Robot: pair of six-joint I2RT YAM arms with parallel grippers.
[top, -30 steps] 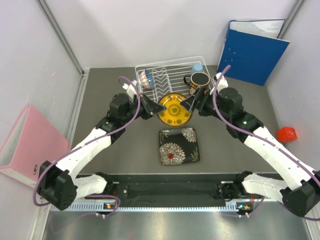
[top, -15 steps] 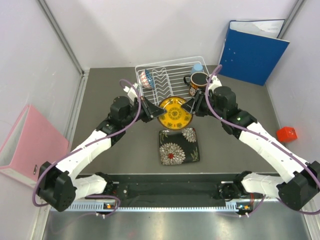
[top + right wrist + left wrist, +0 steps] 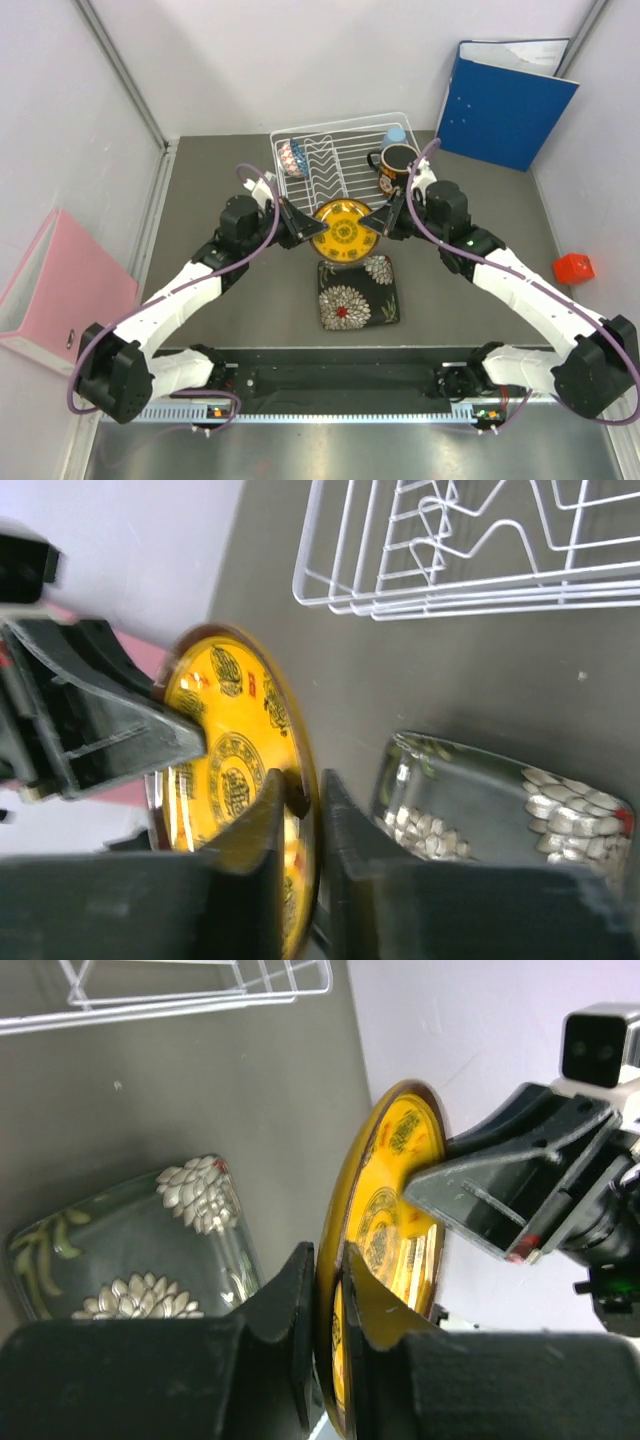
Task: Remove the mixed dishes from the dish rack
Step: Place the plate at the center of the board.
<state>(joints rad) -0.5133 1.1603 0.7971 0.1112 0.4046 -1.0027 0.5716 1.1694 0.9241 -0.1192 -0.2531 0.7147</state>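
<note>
The small round yellow patterned plate point(image 3: 341, 231) hangs above the table between both arms, just in front of the white wire dish rack point(image 3: 322, 190). My left gripper point(image 3: 298, 224) is shut on its left rim point(image 3: 345, 1260). My right gripper point(image 3: 381, 220) is shut on its right rim point(image 3: 300, 810). The black square floral plate point(image 3: 357, 291) lies flat on the table below. In the rack stand the blue mosaic bowl point(image 3: 295, 155) at the left, the dark mug with an orange pattern outside point(image 3: 398, 163) and the light blue cup point(image 3: 395, 135) at the right.
A blue binder point(image 3: 505, 98) leans at the back right wall. A pink folder point(image 3: 60, 290) lies at the left edge. A small red object point(image 3: 574, 267) sits at the right edge.
My right gripper has closed on the yellow plate's right rim. The plate has shifted slightly toward the rack's front, still held by the left gripper.
</note>
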